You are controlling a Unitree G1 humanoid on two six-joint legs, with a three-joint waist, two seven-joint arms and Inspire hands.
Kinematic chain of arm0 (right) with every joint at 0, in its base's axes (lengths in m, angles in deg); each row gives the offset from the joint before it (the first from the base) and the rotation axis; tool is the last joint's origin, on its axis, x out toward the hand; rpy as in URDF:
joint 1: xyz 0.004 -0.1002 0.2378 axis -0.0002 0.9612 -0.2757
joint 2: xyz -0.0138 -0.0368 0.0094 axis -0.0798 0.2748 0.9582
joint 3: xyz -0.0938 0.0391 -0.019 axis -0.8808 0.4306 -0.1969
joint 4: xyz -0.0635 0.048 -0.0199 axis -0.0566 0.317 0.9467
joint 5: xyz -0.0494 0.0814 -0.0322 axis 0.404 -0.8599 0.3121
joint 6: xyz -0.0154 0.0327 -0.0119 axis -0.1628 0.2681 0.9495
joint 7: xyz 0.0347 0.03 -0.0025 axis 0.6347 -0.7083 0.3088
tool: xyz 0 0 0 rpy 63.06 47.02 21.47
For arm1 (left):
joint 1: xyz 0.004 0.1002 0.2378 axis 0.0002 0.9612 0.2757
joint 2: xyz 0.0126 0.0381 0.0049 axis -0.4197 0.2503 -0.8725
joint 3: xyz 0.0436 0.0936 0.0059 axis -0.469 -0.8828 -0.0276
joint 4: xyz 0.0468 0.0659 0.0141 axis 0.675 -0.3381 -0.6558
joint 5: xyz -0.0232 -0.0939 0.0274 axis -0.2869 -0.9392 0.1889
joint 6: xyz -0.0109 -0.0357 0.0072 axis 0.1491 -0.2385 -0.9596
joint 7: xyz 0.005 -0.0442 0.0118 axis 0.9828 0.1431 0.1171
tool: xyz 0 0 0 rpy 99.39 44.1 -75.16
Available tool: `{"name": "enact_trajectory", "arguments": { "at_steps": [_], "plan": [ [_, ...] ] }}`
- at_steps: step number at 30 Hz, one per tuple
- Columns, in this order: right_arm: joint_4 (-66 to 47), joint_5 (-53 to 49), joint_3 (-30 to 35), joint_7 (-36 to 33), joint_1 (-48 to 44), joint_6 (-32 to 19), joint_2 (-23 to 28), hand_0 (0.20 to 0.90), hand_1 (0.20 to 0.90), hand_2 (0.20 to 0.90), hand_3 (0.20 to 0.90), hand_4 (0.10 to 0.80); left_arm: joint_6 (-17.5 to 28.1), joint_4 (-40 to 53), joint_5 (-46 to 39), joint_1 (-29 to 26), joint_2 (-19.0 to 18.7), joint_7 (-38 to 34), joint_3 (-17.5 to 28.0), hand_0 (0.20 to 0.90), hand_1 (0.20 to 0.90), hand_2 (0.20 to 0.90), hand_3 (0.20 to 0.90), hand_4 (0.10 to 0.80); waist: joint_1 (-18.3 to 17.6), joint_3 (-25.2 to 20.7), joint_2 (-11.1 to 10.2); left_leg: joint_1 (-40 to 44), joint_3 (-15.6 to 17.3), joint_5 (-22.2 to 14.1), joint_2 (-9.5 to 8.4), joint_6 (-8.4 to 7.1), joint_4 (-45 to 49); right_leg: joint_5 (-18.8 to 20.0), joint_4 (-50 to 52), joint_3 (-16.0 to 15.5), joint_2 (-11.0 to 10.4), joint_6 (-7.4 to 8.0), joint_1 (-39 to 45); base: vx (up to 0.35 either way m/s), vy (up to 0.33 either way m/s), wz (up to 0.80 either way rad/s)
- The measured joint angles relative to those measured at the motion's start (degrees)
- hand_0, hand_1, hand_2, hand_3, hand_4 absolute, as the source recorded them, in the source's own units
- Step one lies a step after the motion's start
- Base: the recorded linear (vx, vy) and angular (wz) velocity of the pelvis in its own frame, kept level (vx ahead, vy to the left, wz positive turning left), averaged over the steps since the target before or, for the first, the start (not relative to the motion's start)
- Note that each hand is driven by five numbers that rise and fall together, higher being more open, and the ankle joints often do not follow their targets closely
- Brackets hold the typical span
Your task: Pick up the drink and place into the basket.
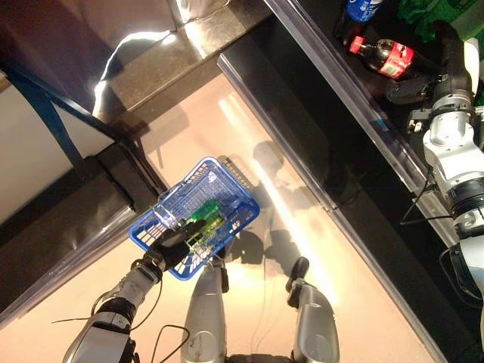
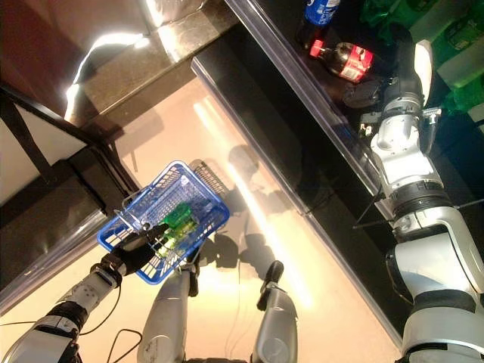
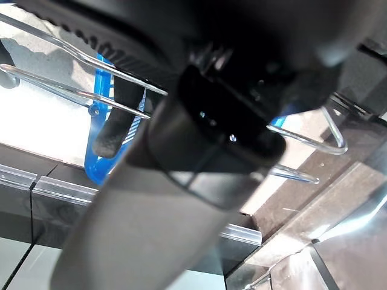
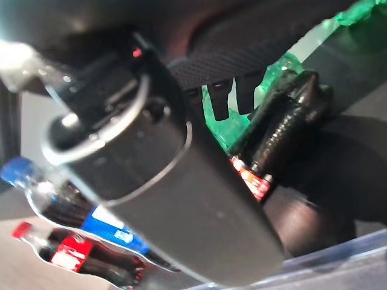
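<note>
A blue wire basket (image 1: 227, 178) hangs from my left hand (image 1: 170, 249), which is shut on its metal handles (image 3: 72, 90). A green drink (image 1: 206, 219) lies inside the basket. My right hand (image 1: 412, 91) is up on the dark shelf, right beside a cola bottle with a red label (image 1: 389, 57) that lies on its side. In the right wrist view its fingers (image 4: 221, 99) reach out fairly straight over green packaging (image 4: 284, 66), with a red-labelled dark bottle (image 4: 254, 181) just below the thumb. Nothing shows clasped in that hand.
A blue-labelled cola bottle (image 1: 361, 9) and green bottles (image 2: 461, 34) also sit on the shelf behind a clear plastic front lip (image 1: 363, 106). A dark low unit (image 1: 91, 197) stands at the left, and shiny floor (image 1: 227, 121) lies between.
</note>
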Motion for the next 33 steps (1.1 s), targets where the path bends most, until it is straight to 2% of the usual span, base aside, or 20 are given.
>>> {"name": "enact_trajectory", "arguments": {
  "at_steps": [18, 21, 28, 33],
  "plan": [
    [1.44, 7.43, -8.20, 0.49, -6.21, 6.83, 0.64, 0.900, 0.900, 0.900, 0.900, 0.800, -1.52, 0.02, -0.03, -0.29, -0.97, 0.01, 0.04, 0.300, 0.300, 0.300, 0.200, 0.100, 0.21, -0.01, -0.03, -0.07, 0.00, 0.01, 0.02, -0.01, -0.37, 0.02, -0.52, -0.41, 0.14, 0.03, 0.03, 0.000, 0.000, 0.00],
    [2.17, 8.93, -10.78, 1.96, -7.66, 7.34, 2.47, 0.900, 0.900, 0.900, 0.900, 0.800, -1.72, 0.02, -0.02, -0.56, -1.01, 0.01, -0.08, 0.300, 0.300, 0.300, 0.200, 0.100, 0.62, -0.04, -0.08, -0.12, -0.07, 0.01, 0.03, -0.01, -0.37, 0.02, -0.56, -0.55, 0.16, 0.03, 0.04, 0.011, -0.010, 0.00],
    [4.53, 10.01, -10.91, 5.32, -8.14, 8.63, 3.92, 0.900, 0.900, 0.900, 0.900, 0.800, -1.84, 0.33, -0.03, -0.63, -1.49, 0.12, -0.06, 0.300, 0.300, 0.300, 0.200, 0.100, 1.53, -0.07, -0.80, -0.24, -0.29, 0.06, 0.15, -0.09, -0.37, 0.03, -0.68, -0.84, 0.36, 0.01, 0.16, 0.011, -0.013, 0.01],
    [7.26, 9.98, -10.96, 9.70, -8.18, 8.74, 3.96, 0.900, 0.900, 0.900, 0.900, 0.800, -2.64, 0.40, -0.03, -0.70, -3.35, 0.46, -0.02, 0.300, 0.300, 0.300, 0.200, 0.100, 1.56, -0.11, -1.99, -0.48, -0.48, 0.10, 0.24, -0.16, -0.34, 0.05, -0.81, -1.09, 0.47, -0.02, 0.16, 0.024, -0.026, 0.01]
  ]
}}
